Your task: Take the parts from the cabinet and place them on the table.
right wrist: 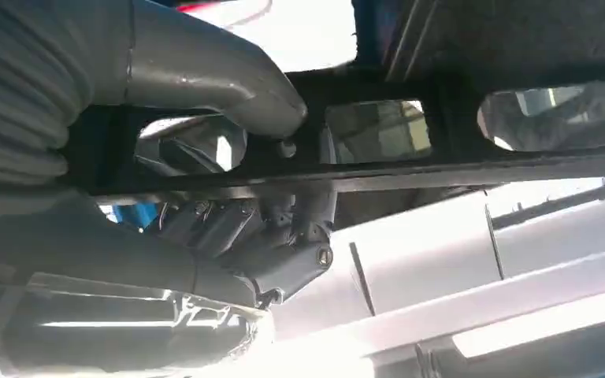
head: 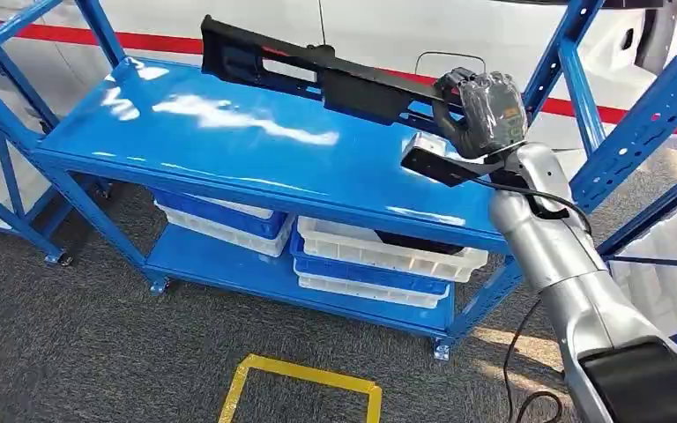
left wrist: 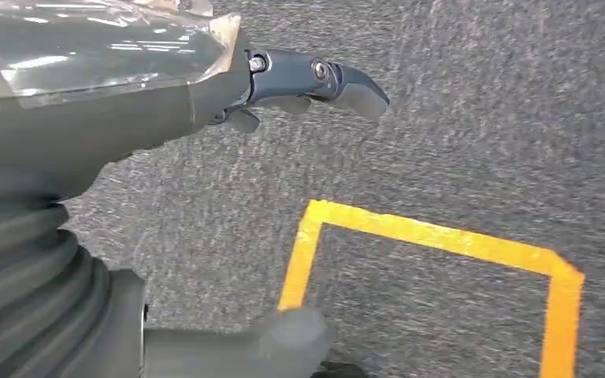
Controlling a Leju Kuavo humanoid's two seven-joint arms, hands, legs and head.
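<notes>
The blue shelving cabinet (head: 256, 150) fills the middle of the head view, its glossy top shelf slanting from the upper left down to the right, with white and blue bins (head: 379, 256) stacked on the shelf below. Across the upper part of that frame runs the part itself, a long black plastic part (head: 317, 75), its long axis going from the upper left near the wall down to the right, where the right hand (head: 485, 110) grips its near end. It looks stiff and moulded, full of openings and ribs, probably light for its length but awkward: held at one end it may droop or swing, so a grip nearer the middle would carry it more steadily. In the right wrist view the thumb (right wrist: 228, 87) presses on a crossbar of the frame. The left hand (left wrist: 205, 110) hangs over the grey carpet, fingers apart, holding nothing, above a yellow floor marking (left wrist: 433, 236).
</notes>
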